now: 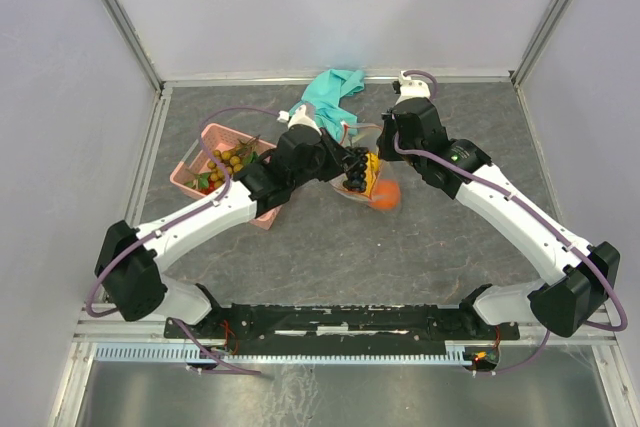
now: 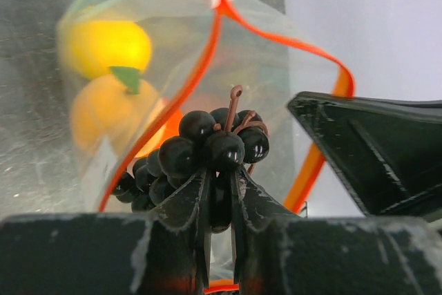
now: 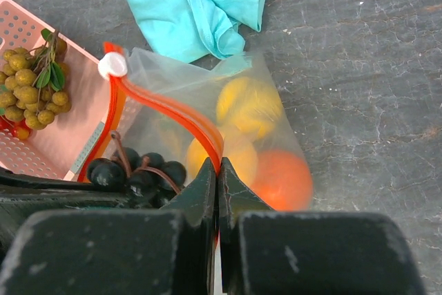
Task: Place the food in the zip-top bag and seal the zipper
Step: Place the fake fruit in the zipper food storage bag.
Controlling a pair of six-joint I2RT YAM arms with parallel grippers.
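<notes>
Grey table (image 1: pixel 330 257), grapes (image 2: pixel 207 146) at open bag (image 3: pixel 179 74) mouth

Surface: dark grey mottled table (image 1: pixel 450 247) | Left side: pink basket (image 1: pixel 186 173) sitting flat on it | Back: teal cloth (image 1: pixel 335 92) lying crumpled | Centre: clear bag (image 3: pixel 173 77) held up by its rim, just beside basket and cloth

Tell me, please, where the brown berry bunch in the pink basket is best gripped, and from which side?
Probably at the leafy stem end of the brown berry bunch, coming straight down from above: the walls of the pink basket close off the sides, and the stem ties the small round berries together.
</notes>
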